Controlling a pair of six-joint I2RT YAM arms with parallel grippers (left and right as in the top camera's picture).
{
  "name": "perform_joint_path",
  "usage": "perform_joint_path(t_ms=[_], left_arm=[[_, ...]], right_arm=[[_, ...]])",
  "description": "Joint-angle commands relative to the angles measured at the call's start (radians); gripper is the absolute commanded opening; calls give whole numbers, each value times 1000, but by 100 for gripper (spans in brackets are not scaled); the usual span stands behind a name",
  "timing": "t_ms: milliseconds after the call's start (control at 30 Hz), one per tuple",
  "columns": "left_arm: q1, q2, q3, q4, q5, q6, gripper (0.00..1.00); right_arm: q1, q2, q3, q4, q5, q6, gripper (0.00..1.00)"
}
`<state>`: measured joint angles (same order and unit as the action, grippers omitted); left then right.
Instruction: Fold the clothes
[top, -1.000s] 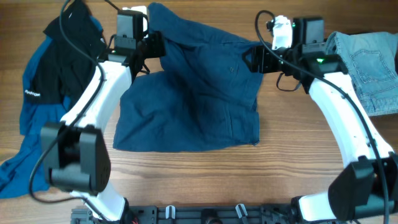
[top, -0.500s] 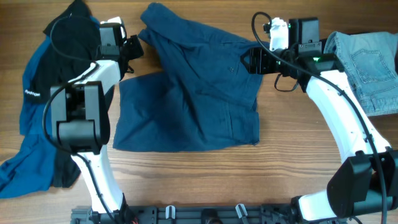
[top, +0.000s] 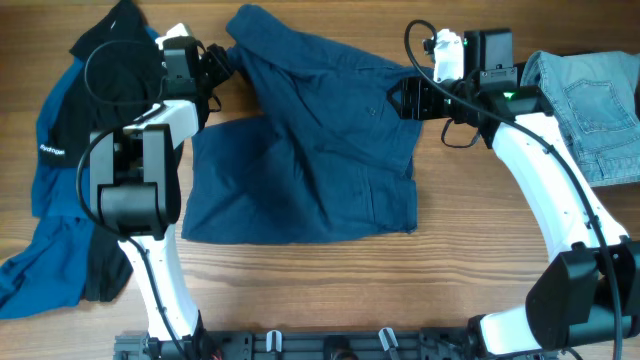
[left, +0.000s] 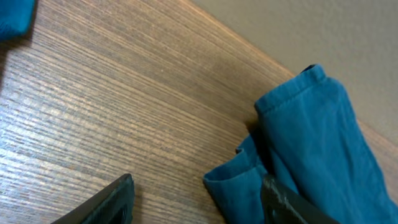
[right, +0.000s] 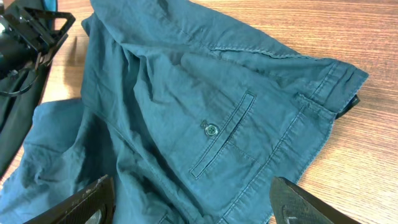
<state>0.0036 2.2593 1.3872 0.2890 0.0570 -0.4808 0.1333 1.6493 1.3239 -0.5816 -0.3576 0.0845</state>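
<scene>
The left gripper is hovering with its fingers spread wide over the bare table. The rolled-over corner of the shorts is lying just beside one finger, and whether they are touching I cannot tell. The right gripper is likewise standing spread, pinching nothing, above the seat of the shorts near the buttoned back pocket. In the overhead view the shorts are lying rumpled in the middle of the table between the two arms, their upper part slanting over the lower. The jacket is sitting at the left edge and the jeans at the right. The step in hand is probably taking hold of the far corners. Doing it well likely means slipping a finger under the whole doubled corner on the left, catching the waistband edge rather than mid-cloth on the right, and keeping even tension between both. The finger bases are running off both wrist views, the under layers of the shorts are hidden, and the jeans are cut off by the frame.
</scene>
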Motion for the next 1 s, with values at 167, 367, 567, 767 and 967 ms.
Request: perform_joint_path(t_ms=[167,367,567,767,967], left_arm=[[-19,76,61,2,41,-29,54],[-21,126,132,-16,31,-21,54],[-32,165,160,-19,44,-21,52],[-59,162,164,-17,61,-22,4],[-43,88,164,-166,51,-21,4]], right_arm=[[5,10,11,11,10,-3,80],[5,10,11,8,11,-3,80],[5,10,11,8,10,-3,80],[5,10,11,-6,10,-3,80],[5,10,11,-30,10,-3,80]])
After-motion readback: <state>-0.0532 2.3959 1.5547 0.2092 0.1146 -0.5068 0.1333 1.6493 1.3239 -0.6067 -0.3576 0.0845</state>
